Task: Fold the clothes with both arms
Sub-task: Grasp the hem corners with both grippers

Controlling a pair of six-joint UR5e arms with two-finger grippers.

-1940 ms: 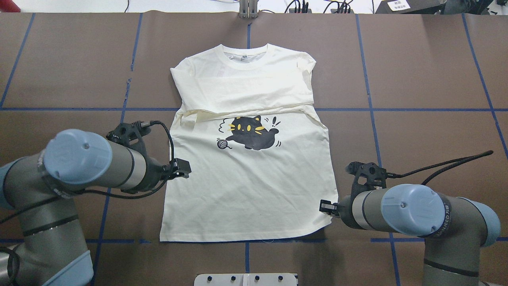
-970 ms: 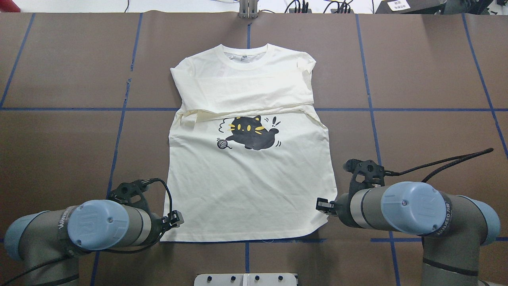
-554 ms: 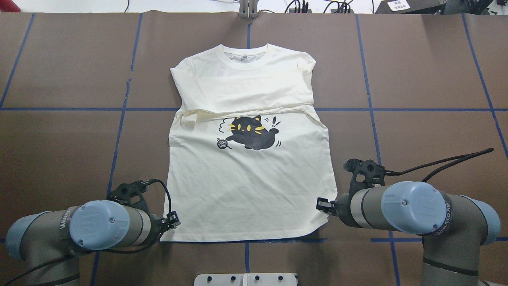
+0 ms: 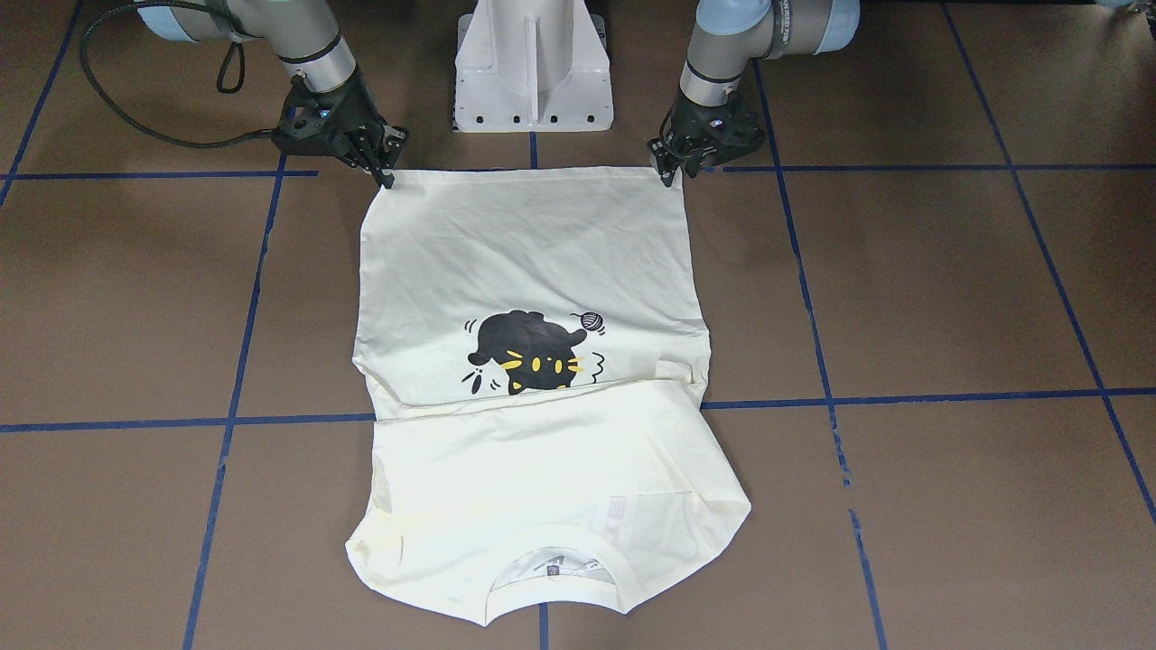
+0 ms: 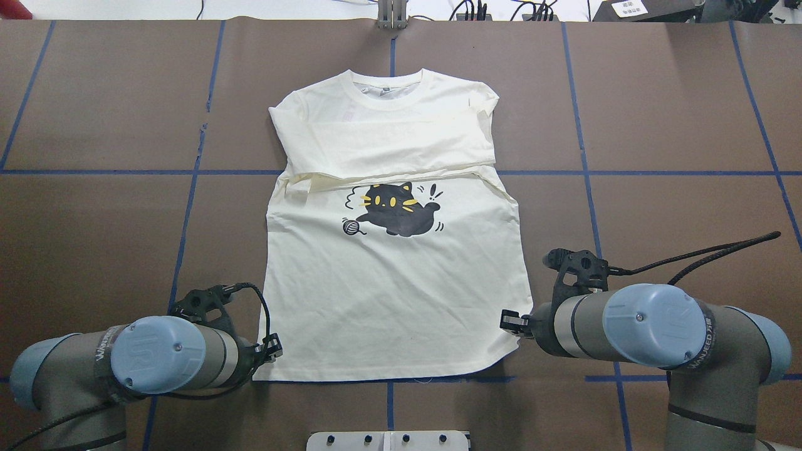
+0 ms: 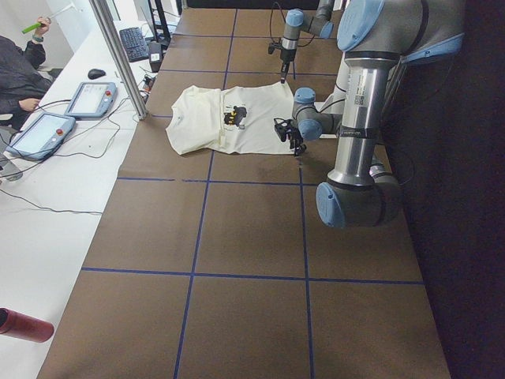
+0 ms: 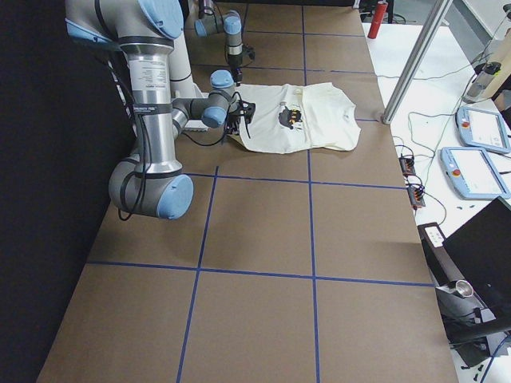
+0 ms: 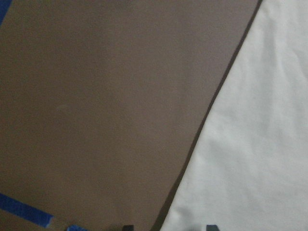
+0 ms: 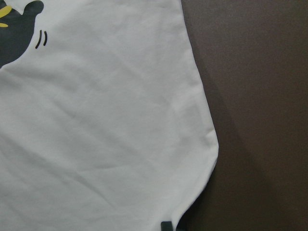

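Hem corners of the shirt (image 4: 533, 253), top of frame: left gripper (image 4: 669, 171) parted astride cloth; right gripper (image 4: 386, 171) shut on cloth. I would pinch the 2 corners together, lifting evenly.

A matte brown covering (image 5: 94, 113) spreads over the whole table top, crossed by thin blue tape lines (image 5: 125, 171) that mark it into large rectangles. Black cables (image 5: 476, 9) bunch along the top edge of the overhead view. In the left side view a white bench (image 6: 47, 205) fills the left of the frame. It carries two grey-framed touch-screen pendants (image 6: 91, 99), a black keyboard (image 6: 134, 43) and, at lower left, a red cylinder (image 6: 24, 325). A silver metal post (image 6: 118, 59) rises at its edge. A person's dark sleeve (image 6: 16, 79) shows at upper left.
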